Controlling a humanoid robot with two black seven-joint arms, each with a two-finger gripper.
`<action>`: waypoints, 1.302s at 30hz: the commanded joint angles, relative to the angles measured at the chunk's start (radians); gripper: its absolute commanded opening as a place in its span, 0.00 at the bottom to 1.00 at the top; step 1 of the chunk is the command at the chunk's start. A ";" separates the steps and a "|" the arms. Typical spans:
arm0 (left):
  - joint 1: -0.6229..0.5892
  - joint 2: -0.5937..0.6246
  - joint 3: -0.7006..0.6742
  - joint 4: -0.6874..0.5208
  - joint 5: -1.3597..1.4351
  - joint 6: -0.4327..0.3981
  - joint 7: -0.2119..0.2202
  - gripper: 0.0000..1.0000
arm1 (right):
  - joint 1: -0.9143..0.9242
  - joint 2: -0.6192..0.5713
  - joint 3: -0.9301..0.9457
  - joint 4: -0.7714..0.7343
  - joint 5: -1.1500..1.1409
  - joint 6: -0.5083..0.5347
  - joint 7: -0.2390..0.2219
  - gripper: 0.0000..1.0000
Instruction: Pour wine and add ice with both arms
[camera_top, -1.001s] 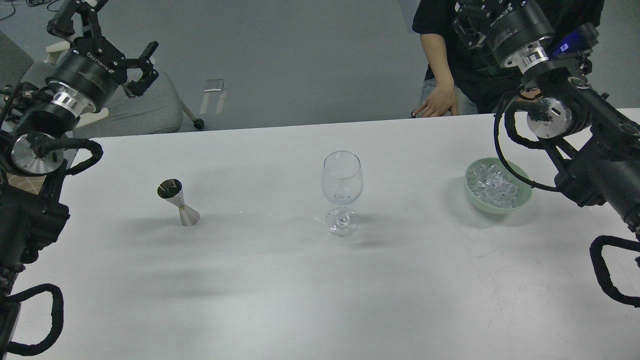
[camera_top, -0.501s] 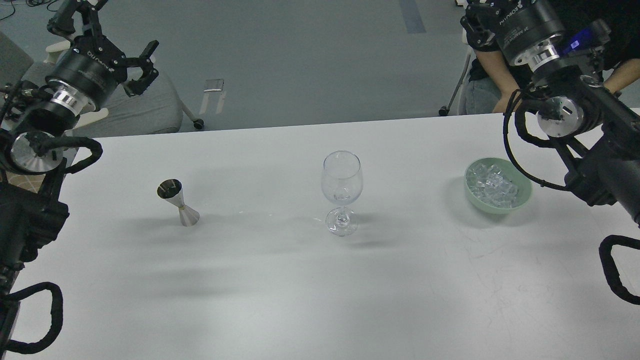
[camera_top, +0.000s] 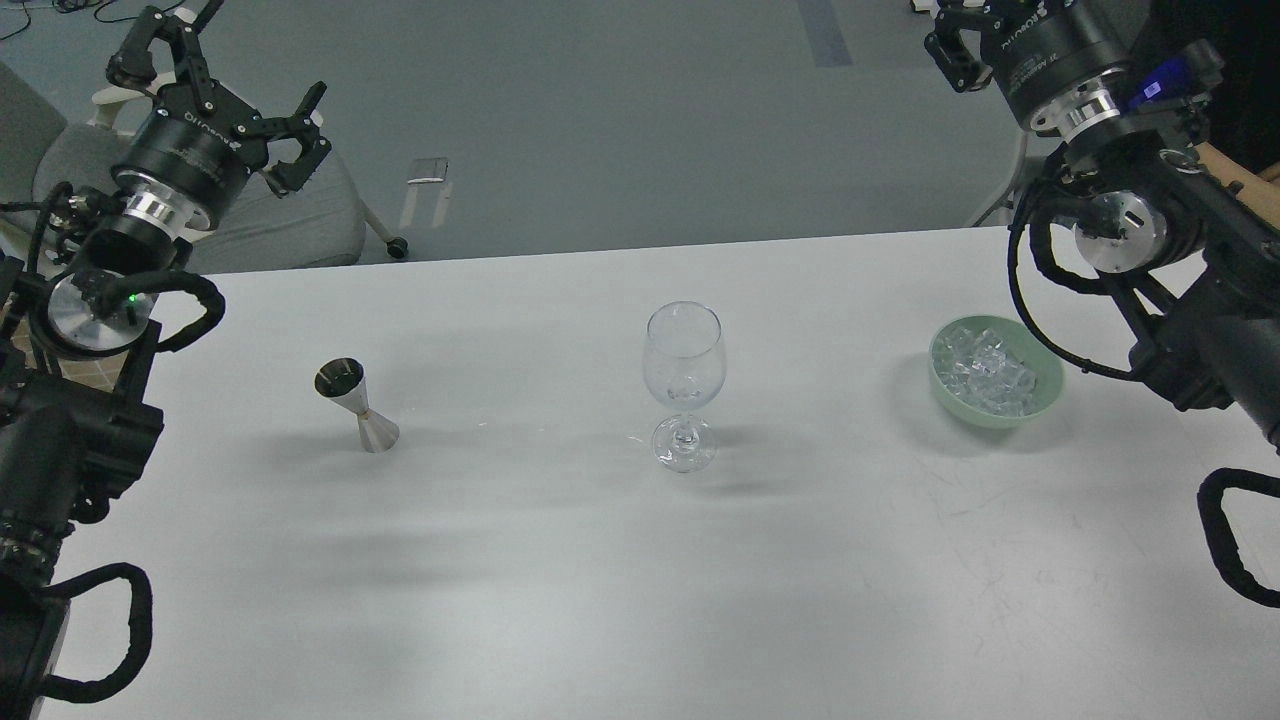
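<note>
A clear stemmed wine glass (camera_top: 684, 380) stands upright at the table's middle. A steel hourglass-shaped jigger (camera_top: 358, 405) stands to its left; I cannot tell whether wine is in it. A pale green bowl (camera_top: 1040, 400) at the right holds several clear ice cubes (camera_top: 985, 368). My left gripper (camera_top: 225, 95) is open and empty, raised beyond the table's far left corner, well away from the jigger. My right gripper (camera_top: 965, 35) is raised past the far right edge above the bowl. Its fingers are cut off by the top of the view.
The white table (camera_top: 600, 580) has its far edge running across the upper view. A grey chair (camera_top: 290, 215) stands behind the far left corner. A person's forearm (camera_top: 1235, 170) shows behind my right arm at the far right.
The person who had a hand on the table's far edge has moved off to the right. My right arm has shifted slightly right. My left gripper has shifted slightly right.
</note>
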 joint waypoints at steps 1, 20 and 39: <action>-0.002 0.001 0.002 0.006 0.000 0.000 0.001 0.98 | 0.001 -0.002 -0.001 -0.004 0.000 -0.004 -0.005 1.00; 0.000 -0.003 0.010 0.002 0.001 0.000 -0.058 0.98 | -0.005 0.010 -0.009 -0.010 0.003 0.011 -0.035 1.00; 0.011 -0.026 0.011 -0.021 0.004 0.000 -0.071 0.98 | 0.002 0.030 -0.015 -0.015 0.041 0.011 -0.114 1.00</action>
